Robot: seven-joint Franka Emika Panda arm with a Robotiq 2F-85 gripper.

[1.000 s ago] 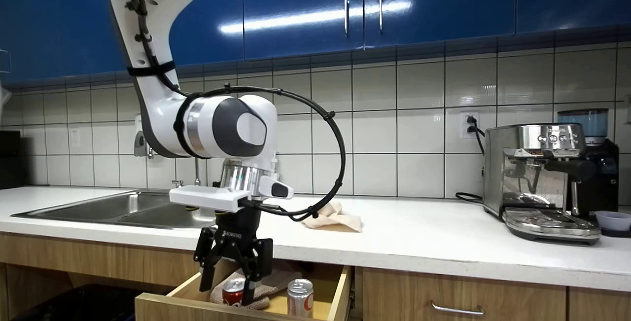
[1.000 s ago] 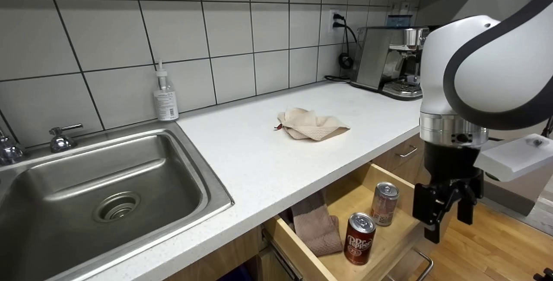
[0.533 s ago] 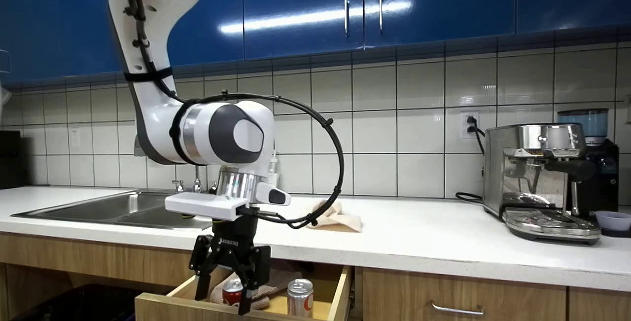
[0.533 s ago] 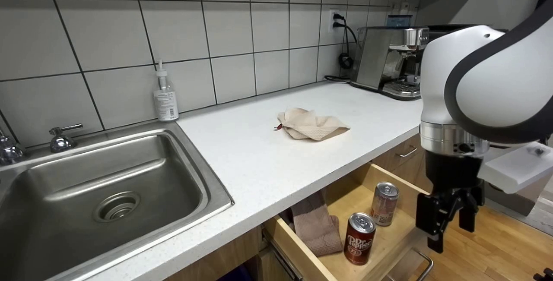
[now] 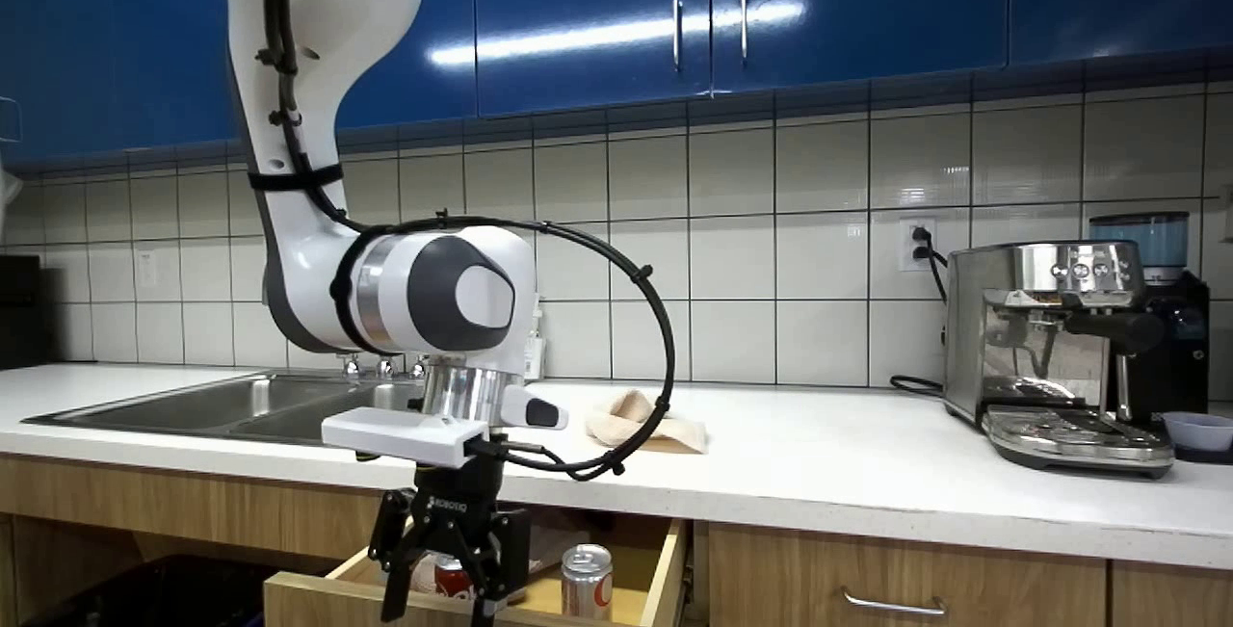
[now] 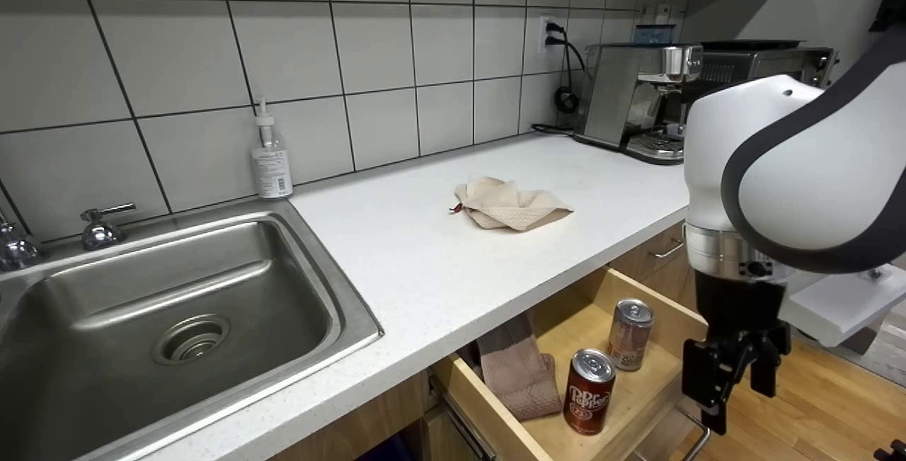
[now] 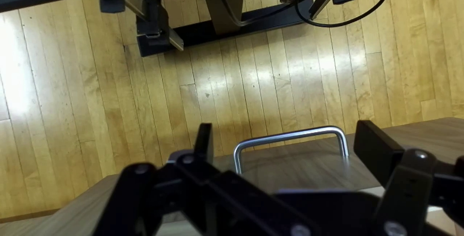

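Black fingers (image 7: 377, 149) point down, spread near a handle (image 7: 290, 136); arm (image 5: 313, 271) bent above.

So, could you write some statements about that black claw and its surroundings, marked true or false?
1. The drawer has a metal handle and stands open. True.
2. The beige cloth lies in the sink. False: the beige cloth lies on the countertop.
3. A Dr Pepper can and a silver can stand upright inside the drawer. True.
4. The gripper is clamped on a can. False: the gripper is open and holds nothing.
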